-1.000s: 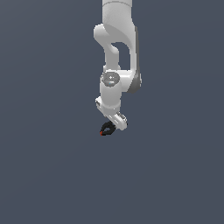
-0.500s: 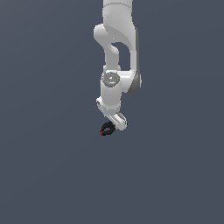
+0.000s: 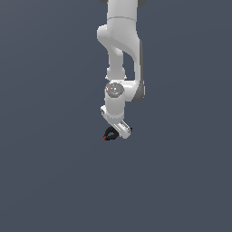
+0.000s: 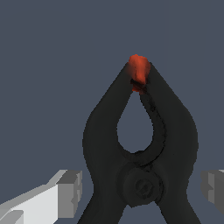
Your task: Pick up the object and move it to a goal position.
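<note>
The object (image 3: 109,134) is a small black clamp with a red-orange tip, sitting at the lower end of the white arm in the exterior view. My gripper (image 3: 118,132) is around it. The wrist view fills with the object (image 4: 140,144): two black arms meet at the red tip, with a pivot below. My gripper (image 4: 142,188) straddles the clamp near the pivot. The grey fingertips (image 4: 70,192) stand on either side of it, close to its handles. The gripper looks open around the object. The handle ends are out of frame.
Only a plain dark grey-blue background surrounds the arm (image 3: 121,54) in both views. No other objects, edges or goal marker show.
The gripper and the object have hardly moved; the gripper looks the same.
</note>
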